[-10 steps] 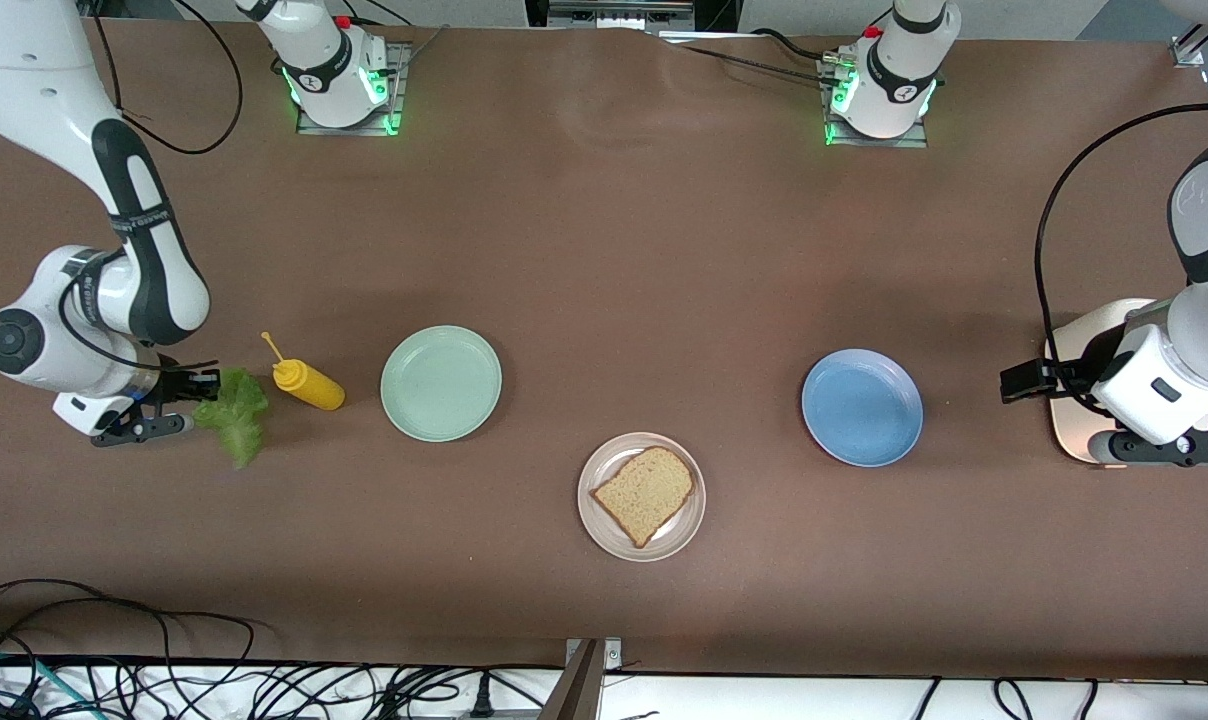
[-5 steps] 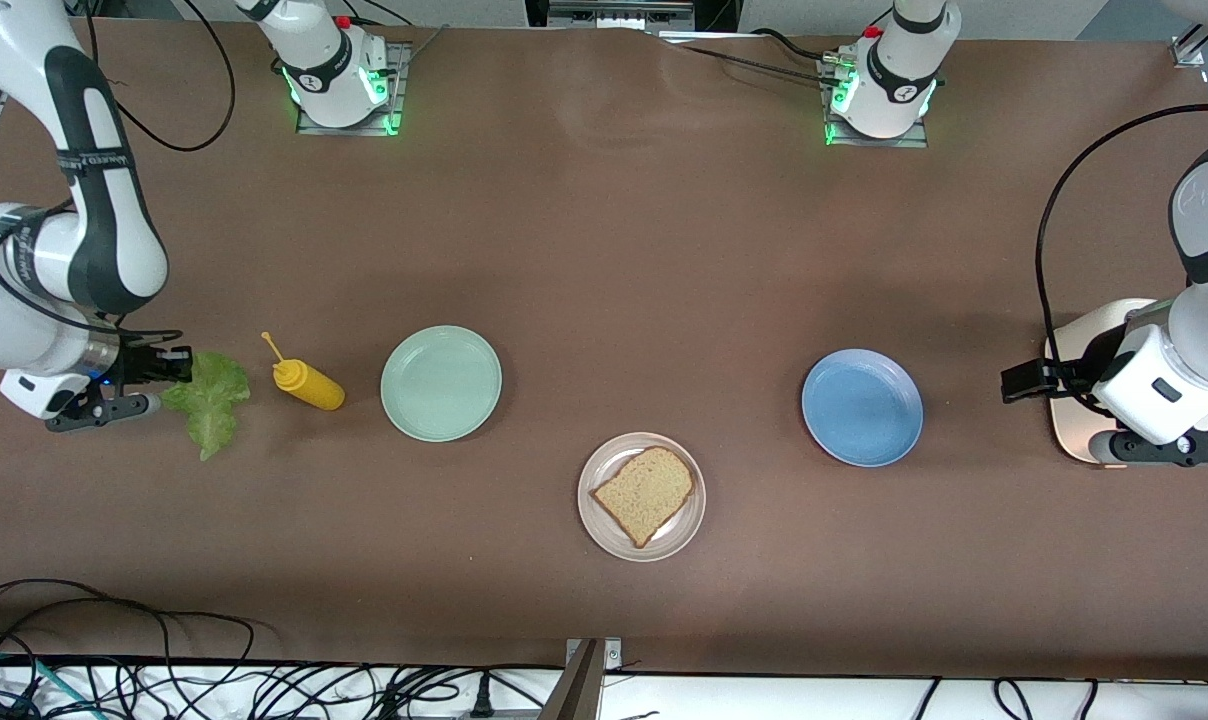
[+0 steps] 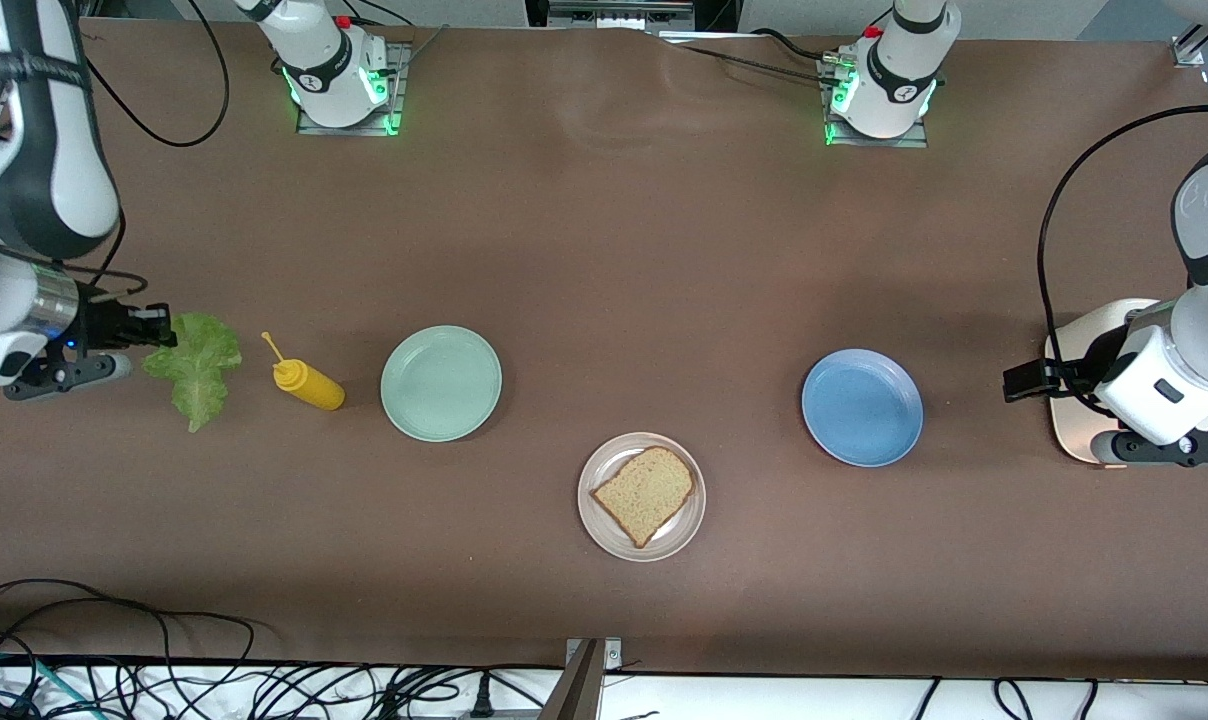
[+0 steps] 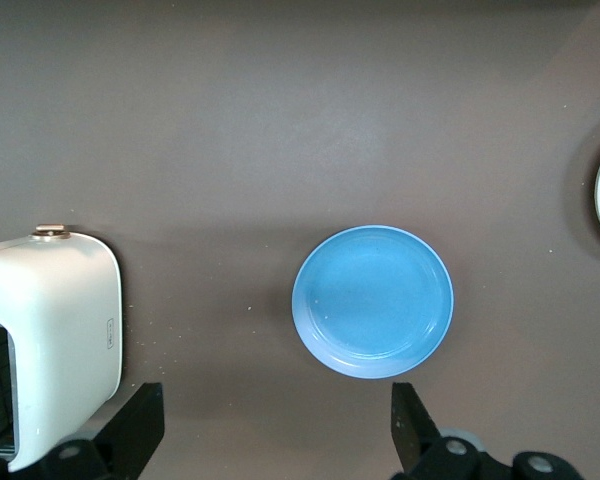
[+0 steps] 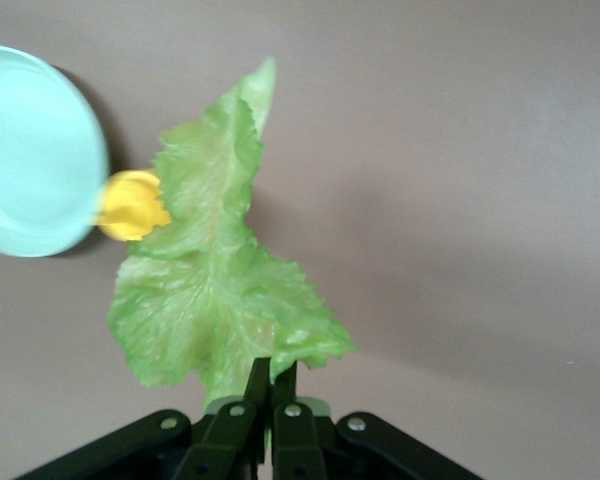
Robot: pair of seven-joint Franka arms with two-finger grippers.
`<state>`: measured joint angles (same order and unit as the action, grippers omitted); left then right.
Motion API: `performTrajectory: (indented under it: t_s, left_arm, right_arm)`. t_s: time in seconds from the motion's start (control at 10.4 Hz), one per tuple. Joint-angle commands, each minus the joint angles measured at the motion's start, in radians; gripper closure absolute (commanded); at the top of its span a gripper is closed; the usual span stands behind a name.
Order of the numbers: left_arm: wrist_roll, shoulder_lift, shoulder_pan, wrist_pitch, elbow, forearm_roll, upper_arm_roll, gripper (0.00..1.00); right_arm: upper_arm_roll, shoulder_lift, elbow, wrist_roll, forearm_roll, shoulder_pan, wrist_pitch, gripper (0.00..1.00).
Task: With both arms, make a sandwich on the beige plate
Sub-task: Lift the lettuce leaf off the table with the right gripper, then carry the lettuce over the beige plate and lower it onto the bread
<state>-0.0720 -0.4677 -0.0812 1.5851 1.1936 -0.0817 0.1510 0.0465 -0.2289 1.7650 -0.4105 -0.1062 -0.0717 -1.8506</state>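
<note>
Right pincer [image 3: 160, 332] pinching lettuce leaf [image 3: 196, 365] by its frilly edge | leaf hangs below my fingers, limp, light, tearable | left pincer [image 4: 275, 440] spread, waiting above blue plate [image 4: 372, 301] | beige plate [image 3: 604, 535] well away.

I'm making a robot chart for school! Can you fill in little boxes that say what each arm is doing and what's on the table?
right gripper: shut on the lettuce leaf, held up near the mustard bottle
left gripper: open, waiting above the toaster and blue plate
beige plate: one toast slice on it
green plate: nothing on it
sandwich: not finished yet
</note>
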Motion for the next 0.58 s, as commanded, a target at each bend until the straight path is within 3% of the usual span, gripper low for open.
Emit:
performTrajectory:
  t_s: [0.0,0.48]
  left_arm:
    - [0.047,0.029,-0.015,-0.011,0.029,-0.035,0.009,0.0]
    - [0.054,0.029,-0.023,-0.011,0.029,-0.033,0.009,0.0]
  right_arm:
    - [-0.029,-0.004,-0.073,0.066,-0.05,0.028,0.05,1.0]
    - [-0.031,-0.177,-0.295,0.523,-0.13,0.315,-0.001,1.0]
